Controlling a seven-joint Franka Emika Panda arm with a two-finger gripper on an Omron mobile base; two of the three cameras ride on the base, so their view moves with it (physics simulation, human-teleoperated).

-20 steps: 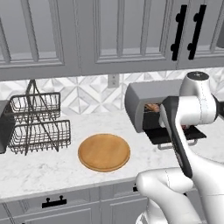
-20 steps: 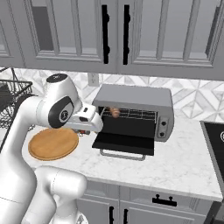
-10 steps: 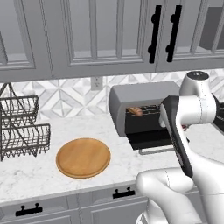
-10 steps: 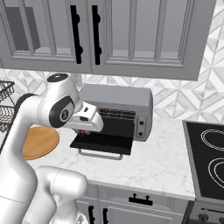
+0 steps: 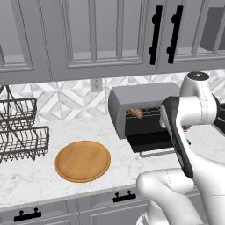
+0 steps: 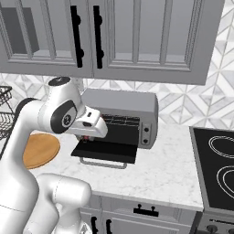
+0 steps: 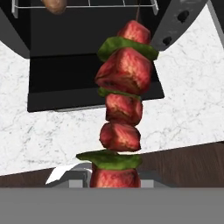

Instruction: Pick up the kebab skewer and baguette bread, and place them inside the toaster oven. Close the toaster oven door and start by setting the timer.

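Right now your gripper point(image 7: 114, 178) is clamped on the skewer point(image 7: 123, 98) near its lower end, so the stick runs straight out along the hand with its red meat chunks and green pieces stacked toward the oven point(image 7: 175, 22). Holding it by the end like that makes sense: it leaves the loaded length free to go in first, tip leading, while the hand stays outside. The tip points at the cavity over the lowered door point(image 7: 65, 87), which sticks out level above the counter point(image 7: 183, 109) like a shelf in front of the opening, so you judge the skewer is lined up for insertion but not yet inside. From the right base view the hand sits just in front of the oven point(image 6: 123, 103), above the dropped door point(image 6: 107, 148). As for what is in what: the baguette point(image 5: 135, 113) already rests on the wire rack at the left side of the cavity, seen in the left base view and as a brown end at the top edge of the hand view, well off to the side of the skewer's line, so the rest of the rack looks free to take it. The wooden board point(image 5: 82, 160) lies bare on the counter to the left, and the wire rack point(image 5: 19, 132) beside it holds nothing you can make out. Door and timer are both undone.
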